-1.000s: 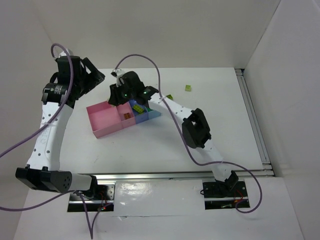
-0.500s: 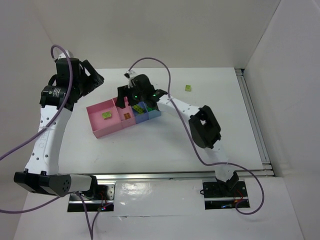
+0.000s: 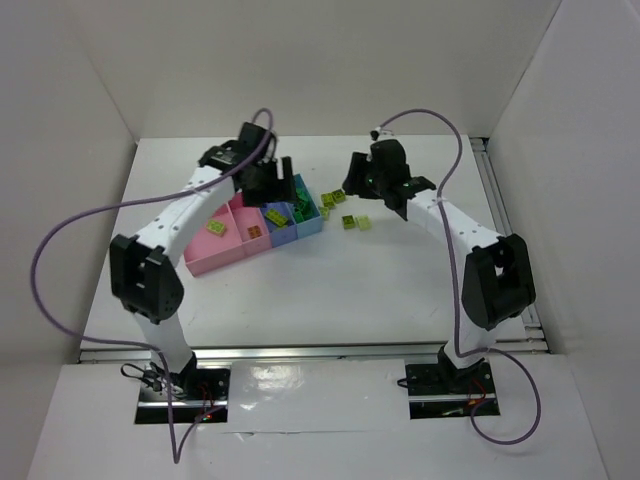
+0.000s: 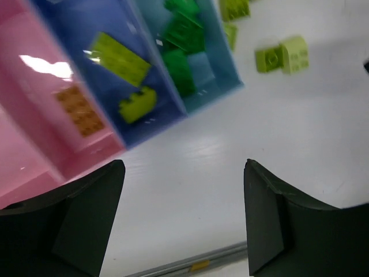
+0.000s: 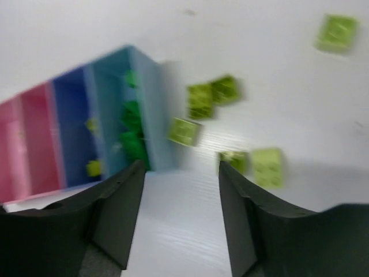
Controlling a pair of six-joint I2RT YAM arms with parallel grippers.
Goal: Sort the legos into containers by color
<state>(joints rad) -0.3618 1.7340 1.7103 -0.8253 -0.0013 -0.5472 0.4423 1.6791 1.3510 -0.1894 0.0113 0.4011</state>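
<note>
The containers are a joined row of two pink, one darker blue and one light blue bin. The blue bin holds yellow-green legos. The light blue bin holds dark green legos. A pink bin holds an orange brick and the other a yellow-green one. Several loose yellow-green legos lie just right of the bins, also in the right wrist view. My left gripper hovers over the bins, open and empty. My right gripper is open and empty above the loose legos.
One yellow-green brick lies apart, farther back. White walls enclose the table on the left, back and right. A metal rail runs along the right edge, another along the front.
My left gripper swung from the far left to over the bins. My right gripper drew back from the bins to the right. Several yellow-green bricks now show beside the light blue bin.
</note>
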